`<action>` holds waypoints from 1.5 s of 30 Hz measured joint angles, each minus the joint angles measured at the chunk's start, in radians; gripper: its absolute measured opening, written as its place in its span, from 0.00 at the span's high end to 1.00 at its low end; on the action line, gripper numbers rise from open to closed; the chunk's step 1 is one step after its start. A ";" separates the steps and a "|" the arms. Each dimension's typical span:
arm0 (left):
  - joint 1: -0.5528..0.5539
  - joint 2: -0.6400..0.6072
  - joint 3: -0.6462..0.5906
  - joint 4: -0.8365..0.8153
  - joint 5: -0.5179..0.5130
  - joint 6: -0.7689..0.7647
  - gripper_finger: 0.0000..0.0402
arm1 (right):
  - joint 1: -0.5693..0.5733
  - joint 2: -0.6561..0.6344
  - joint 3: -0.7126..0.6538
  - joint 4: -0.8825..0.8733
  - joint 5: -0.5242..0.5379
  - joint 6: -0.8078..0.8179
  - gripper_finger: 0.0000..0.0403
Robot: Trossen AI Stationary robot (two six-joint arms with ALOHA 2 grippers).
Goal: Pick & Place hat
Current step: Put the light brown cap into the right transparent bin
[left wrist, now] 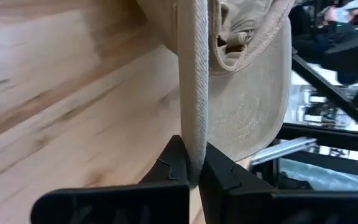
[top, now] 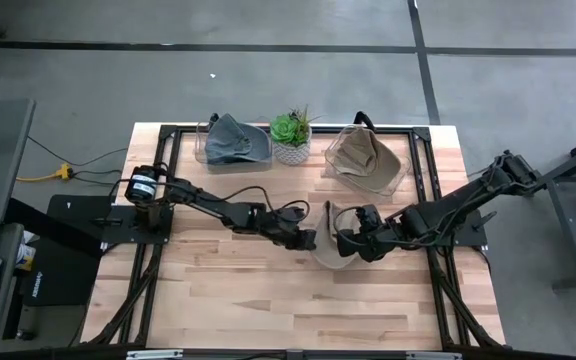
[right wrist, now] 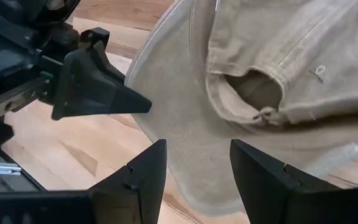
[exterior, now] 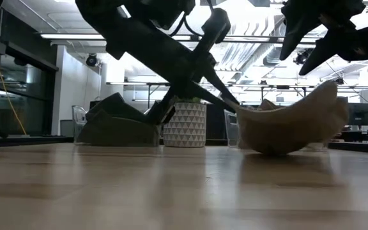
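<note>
At table centre, upturned tan hat (top: pixel 330 245), brim (left edge) clamped in left pincer (top: pixel 311 239); right pincer (top: pixel 353 243) apart above.

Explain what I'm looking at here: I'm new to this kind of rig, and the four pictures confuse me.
Two dark robot arms work at a light wooden table. One picture looks straight down, one sits at tabletop level, and two come from cameras on the arms' wrists. In the middle lies a floppy beige fabric hat. The left claw is shut on the hat's brim, as its wrist picture shows. The right claw is open, its fingers hovering over the hat without gripping. At the table's far edge stand a clear bin holding a grey hat, a small green plant in a white patterned pot, and a clear bin holding another beige hat.
</note>
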 joint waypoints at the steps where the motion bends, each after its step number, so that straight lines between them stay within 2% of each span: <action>1: 0.000 0.000 0.000 0.008 0.000 -0.001 1.00 | 0.000 0.000 0.000 -0.002 0.000 0.000 0.57; 5: 0.000 0.000 0.000 -0.005 -0.003 0.001 0.99 | 0.000 0.000 0.000 -0.013 0.000 -0.001 0.57; 8: 0.000 0.000 0.000 -0.008 -0.004 0.016 0.95 | 0.000 0.000 0.000 -0.017 0.000 -0.003 0.57; 16: 0.000 0.000 0.001 -0.004 -0.023 0.008 0.67 | 0.000 0.000 0.000 -0.015 -0.032 -0.008 0.57; 21: 0.000 0.000 0.001 -0.004 -0.023 0.008 0.56 | 0.047 0.007 0.000 0.079 -0.079 0.000 0.57; 26: 0.000 0.000 0.001 -0.007 -0.027 0.012 0.54 | 0.124 0.060 0.001 0.198 -0.044 0.000 0.57; 30: 0.001 0.000 0.002 -0.011 -0.027 0.017 0.54 | 0.165 0.164 0.001 0.237 -0.022 0.000 0.57; 36: 0.001 -0.001 0.002 -0.011 -0.025 0.018 0.54 | 0.184 0.316 0.001 0.404 -0.012 0.002 0.58; 39: 0.001 -0.002 0.002 -0.011 -0.010 0.018 0.54 | 0.182 0.345 0.001 0.472 -0.001 0.007 0.60; 45: 0.001 -0.002 0.002 -0.040 -0.009 0.021 0.54 | 0.192 0.346 0.001 0.436 -0.050 0.155 0.61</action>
